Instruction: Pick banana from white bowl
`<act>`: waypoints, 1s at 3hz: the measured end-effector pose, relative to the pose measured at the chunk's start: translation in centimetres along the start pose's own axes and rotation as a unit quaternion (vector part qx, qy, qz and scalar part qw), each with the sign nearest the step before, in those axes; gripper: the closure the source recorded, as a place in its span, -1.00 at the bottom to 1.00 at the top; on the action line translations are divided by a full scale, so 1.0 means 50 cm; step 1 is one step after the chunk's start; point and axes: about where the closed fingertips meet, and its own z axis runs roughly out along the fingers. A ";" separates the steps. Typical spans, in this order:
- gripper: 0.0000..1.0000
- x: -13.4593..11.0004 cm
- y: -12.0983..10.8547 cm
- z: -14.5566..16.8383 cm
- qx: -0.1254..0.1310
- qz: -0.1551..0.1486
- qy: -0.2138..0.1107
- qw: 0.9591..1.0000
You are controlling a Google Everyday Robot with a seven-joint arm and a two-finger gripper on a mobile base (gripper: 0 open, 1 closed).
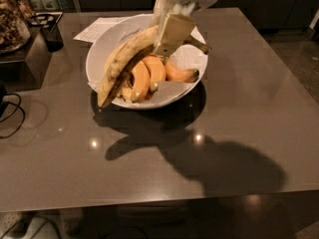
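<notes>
Glossy grey-brown table (239,108) is seen, with the white bowl (102,46) set on its far middle. A paper sheet (97,29) is laid just behind the bowl. A dark box (30,63) and a black cable (12,113) are placed at the left edge. The gripper (163,39) is held over the bowl, clamped on the banana (122,66)
</notes>
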 end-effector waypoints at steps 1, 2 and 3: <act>1.00 -0.010 0.036 -0.010 -0.006 0.014 -0.012 1.000; 1.00 -0.033 0.107 -0.003 -0.021 0.035 -0.045 0.998; 1.00 -0.033 0.108 -0.001 -0.023 0.036 -0.046 0.998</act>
